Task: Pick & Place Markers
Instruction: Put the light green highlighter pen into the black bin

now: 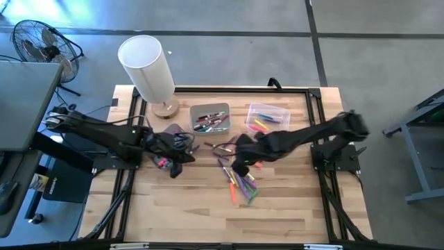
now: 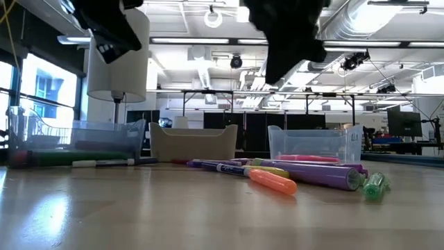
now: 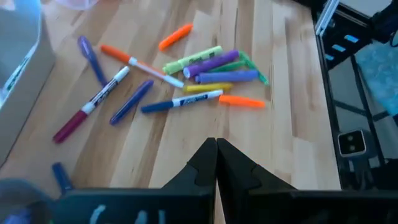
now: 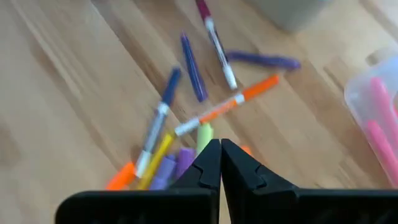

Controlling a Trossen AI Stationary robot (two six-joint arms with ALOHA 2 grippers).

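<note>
Markers [image 1: 239, 182] lie loose mid-desk [image 1: 291, 208], more already in bins [image 1: 209, 118]. Right claw [image 4: 219, 163] hovers over the pile, shut, nothing held; left claw [image 3: 216, 163] likewise shut and empty. Right claw should be opened, one outlying marker straddled crosswise, neighbours avoided.

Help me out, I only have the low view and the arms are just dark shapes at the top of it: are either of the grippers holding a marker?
Observer: No. The left gripper is shut with nothing between its fingers, above bare wood.
Operator: And the right one?
Observer: The right gripper is also shut and empty, over the loose markers scattered mid-table.
Operator: Has anything been sorted yet?
Observer: From above, the grey bin holds several markers and the clear bin to its right holds pink and yellow ones.
</note>
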